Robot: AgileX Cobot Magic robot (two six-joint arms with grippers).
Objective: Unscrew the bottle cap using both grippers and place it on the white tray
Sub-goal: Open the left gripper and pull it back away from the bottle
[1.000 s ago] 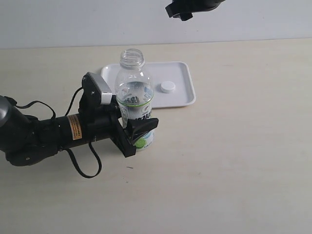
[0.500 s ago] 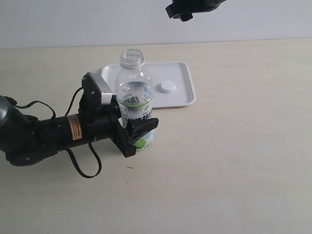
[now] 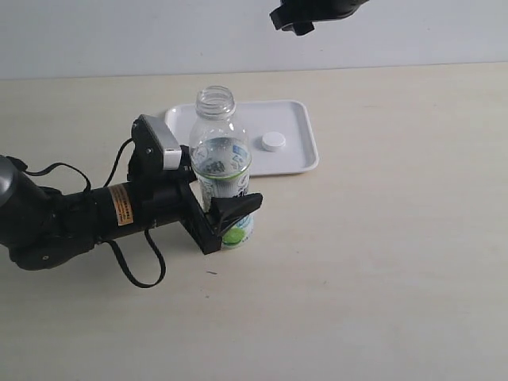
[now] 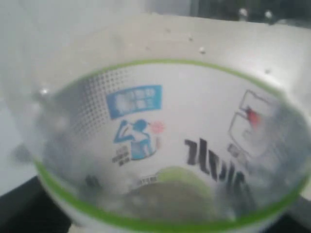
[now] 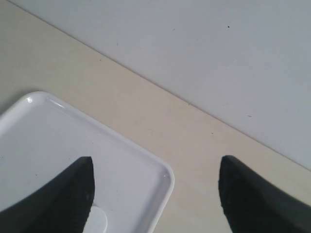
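Observation:
The capless clear bottle [image 3: 221, 159] stands upright on the table just in front of the white tray [image 3: 295, 119]. My left gripper [image 3: 225, 189] reaches in from the left with its jaws on either side of the labelled lower half, spread a little wider than the bottle. That label [image 4: 165, 145] fills the left wrist view. The white bottle cap [image 3: 273, 142] lies flat on the tray, apart from both grippers. High above the tray's far side my right gripper [image 3: 298, 19] hangs open and empty. Between its fingers [image 5: 156, 162] show the tray's corner [image 5: 160, 174] and part of the cap [image 5: 97, 221].
The left arm's black body with orange label [image 3: 119, 208] and looping cable [image 3: 135, 274] lies along the table at the left. A pale wall [image 3: 119, 36] backs the table's far edge.
The left jaws have widened around the bottle, and the bottle has settled slightly lower and to the right. The right gripper and the cap have not moved.

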